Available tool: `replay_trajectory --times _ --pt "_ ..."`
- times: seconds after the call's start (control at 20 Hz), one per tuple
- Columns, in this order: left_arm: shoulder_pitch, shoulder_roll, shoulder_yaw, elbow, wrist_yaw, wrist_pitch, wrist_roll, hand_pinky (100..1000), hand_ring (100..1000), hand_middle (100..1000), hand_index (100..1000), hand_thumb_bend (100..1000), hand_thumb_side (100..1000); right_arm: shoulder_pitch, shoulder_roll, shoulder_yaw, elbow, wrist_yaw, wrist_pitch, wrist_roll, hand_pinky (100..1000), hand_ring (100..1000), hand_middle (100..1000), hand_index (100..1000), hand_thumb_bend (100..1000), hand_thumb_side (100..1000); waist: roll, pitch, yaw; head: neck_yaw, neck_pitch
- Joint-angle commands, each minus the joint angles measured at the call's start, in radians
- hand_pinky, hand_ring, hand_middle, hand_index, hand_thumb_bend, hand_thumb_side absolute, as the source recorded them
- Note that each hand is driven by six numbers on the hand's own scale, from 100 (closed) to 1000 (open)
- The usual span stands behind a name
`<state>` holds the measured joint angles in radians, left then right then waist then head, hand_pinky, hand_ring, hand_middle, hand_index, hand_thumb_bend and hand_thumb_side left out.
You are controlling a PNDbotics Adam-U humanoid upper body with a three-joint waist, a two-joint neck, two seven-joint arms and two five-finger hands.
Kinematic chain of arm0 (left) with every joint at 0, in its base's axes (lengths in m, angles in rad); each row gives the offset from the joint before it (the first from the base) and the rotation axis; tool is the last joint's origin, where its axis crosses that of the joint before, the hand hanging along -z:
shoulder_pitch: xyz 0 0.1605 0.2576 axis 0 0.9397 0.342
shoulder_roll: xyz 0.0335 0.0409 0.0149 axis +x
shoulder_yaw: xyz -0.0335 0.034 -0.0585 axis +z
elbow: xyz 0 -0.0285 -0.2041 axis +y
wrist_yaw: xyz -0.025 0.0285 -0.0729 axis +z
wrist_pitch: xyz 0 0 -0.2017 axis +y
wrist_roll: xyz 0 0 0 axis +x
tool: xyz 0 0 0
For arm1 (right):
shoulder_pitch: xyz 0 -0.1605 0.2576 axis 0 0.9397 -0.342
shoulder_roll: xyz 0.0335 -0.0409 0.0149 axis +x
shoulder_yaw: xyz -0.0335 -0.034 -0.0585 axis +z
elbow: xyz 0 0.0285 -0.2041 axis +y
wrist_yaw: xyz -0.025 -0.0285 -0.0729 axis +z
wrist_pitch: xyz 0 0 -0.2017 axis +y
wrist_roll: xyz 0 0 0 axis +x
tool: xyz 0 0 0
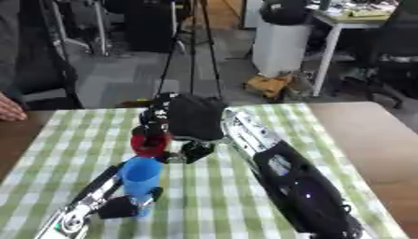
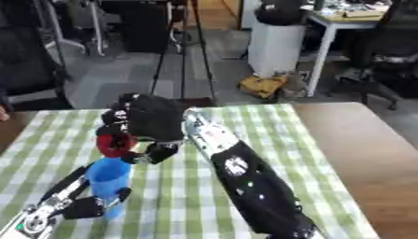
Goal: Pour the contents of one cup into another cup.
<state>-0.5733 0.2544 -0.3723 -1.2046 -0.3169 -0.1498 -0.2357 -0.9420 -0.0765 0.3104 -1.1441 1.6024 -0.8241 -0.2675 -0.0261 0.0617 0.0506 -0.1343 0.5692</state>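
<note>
Left eye view: the red cup is held tipped in the curled fingers of the right hand, just above and beyond the upright blue cup clasped by the left hand.

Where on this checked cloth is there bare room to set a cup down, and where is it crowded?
Free: the checked cloth left of the red cup, and its strip right of the right arm. Crowded: the middle, where the right hand tips the red cup over the blue cup in the left hand.
</note>
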Motion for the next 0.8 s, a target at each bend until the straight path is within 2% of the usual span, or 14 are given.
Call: replay_trajectory --times 0.05,0.8 --pt "-0.016 0.005 0.008 -0.016 0.0 0.001 0.001 467 539 607 745 213 530 -0.029 -0.017 0.003 -0.021 0.038 0.001 -0.028 620 554 555 744 257 273 0.004 -0.017 -0.001 -0.004 0.005" --pt "-0.015 0.004 0.006 -0.015 -0.001 0.001 -0.001 466 538 608 745 212 530 -0.04 -0.014 0.022 -0.007 0.169 0.028 -0.134 629 549 552 736 254 273 0.002 -0.02 0.002 -0.007 0.008"
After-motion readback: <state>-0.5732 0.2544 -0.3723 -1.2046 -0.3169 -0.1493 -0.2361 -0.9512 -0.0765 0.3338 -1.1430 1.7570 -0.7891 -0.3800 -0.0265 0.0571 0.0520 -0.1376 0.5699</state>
